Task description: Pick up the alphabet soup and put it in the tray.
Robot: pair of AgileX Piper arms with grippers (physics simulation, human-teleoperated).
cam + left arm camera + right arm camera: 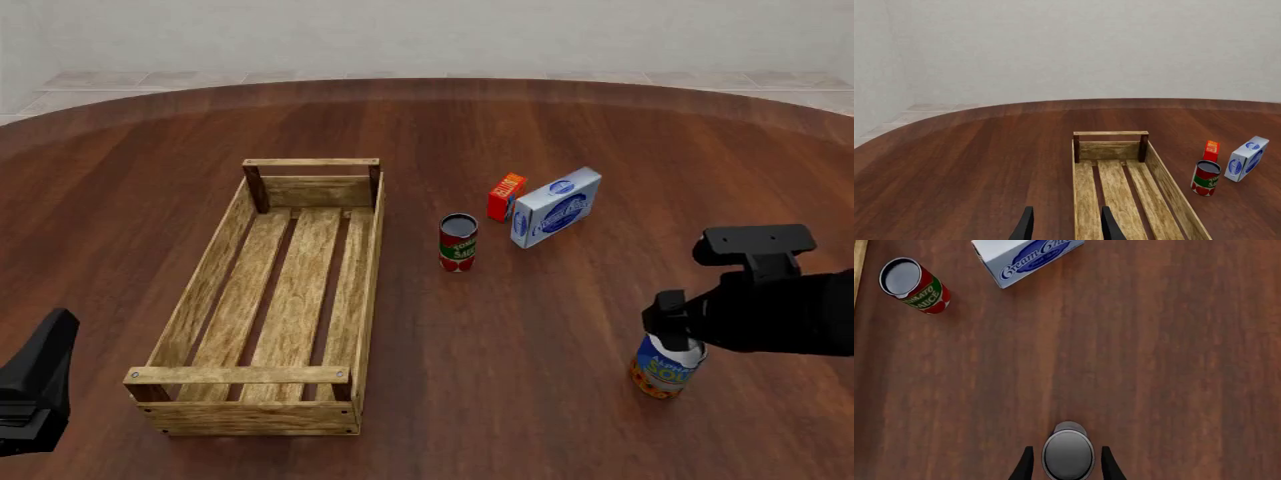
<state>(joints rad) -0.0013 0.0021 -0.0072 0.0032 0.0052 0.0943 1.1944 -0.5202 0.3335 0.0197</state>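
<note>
The alphabet soup (pixel 665 368) is a blue-labelled can with a yellow-orange lower band, standing upright on the table at the front right. My right gripper (pixel 671 335) is directly above it, pointing down. In the right wrist view the can's silver top (pixel 1067 454) sits between the two fingers of the gripper (pixel 1066 462), with a small gap on each side, so the jaws are open around it. The tray (pixel 367 270) is a light-wood slatted crate at the left centre, and it also shows in the left wrist view (pixel 1111 133). My left gripper (pixel 1066 225) is open and empty, near the tray's near end.
A red-and-green tomato can (pixel 458 243) stands just right of the tray. Behind it are a small orange box (pixel 506 196) and a white-and-blue cream cheese box (pixel 557 206). The dark wood table (pixel 534 120) curves away at the back.
</note>
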